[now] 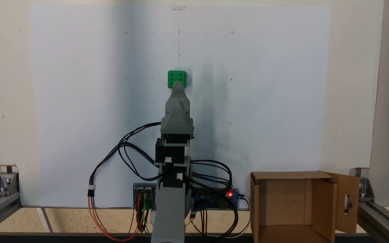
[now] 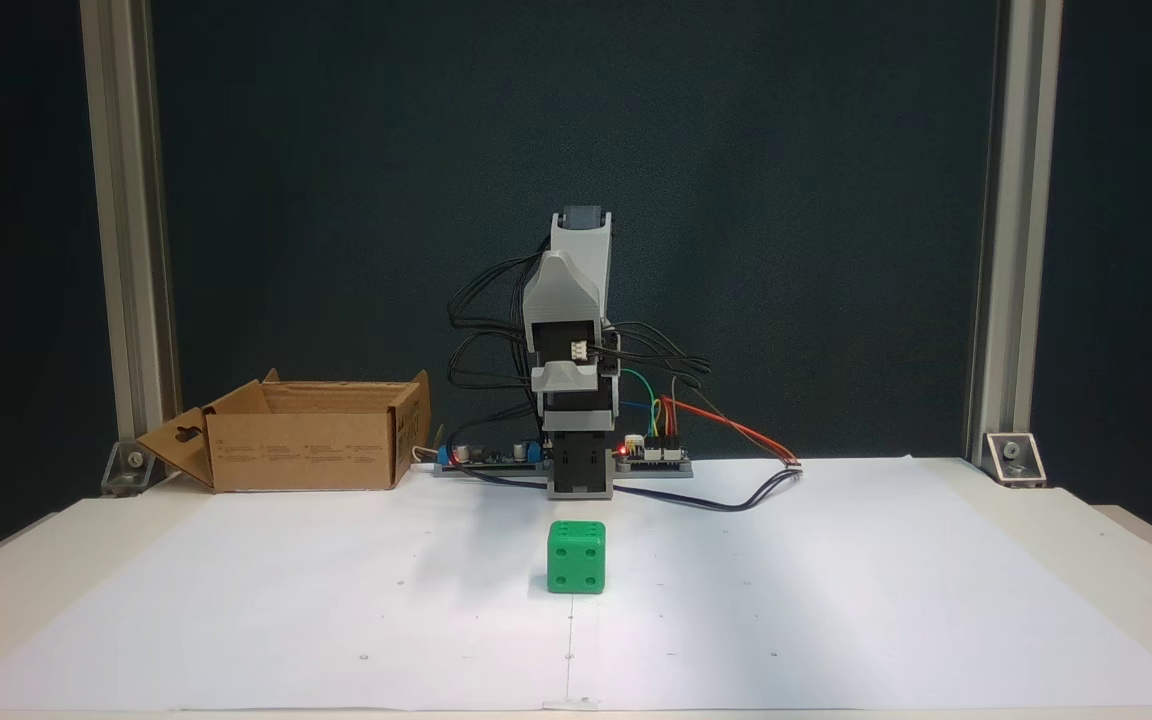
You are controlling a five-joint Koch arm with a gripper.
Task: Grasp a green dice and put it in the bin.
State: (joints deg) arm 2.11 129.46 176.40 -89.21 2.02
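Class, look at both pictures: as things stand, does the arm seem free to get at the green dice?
Probably yes. The green dice sits alone on the white paper, directly in front of the arm. The cardboard box stands off to the side near the base. Whether the arm stretches that far can't be judged.

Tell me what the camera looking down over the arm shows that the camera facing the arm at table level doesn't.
Looking down, a fixed view gives the green dice top face, the bin open inside, and the pincer tip overlapping the dice's near edge in the picture. Facing the arm, a fixed view gives the dice's front face, the white paper between dice and arm base, and the bin's printed outer wall. Both share the dice resting on the paper and the bin's slotted flap.
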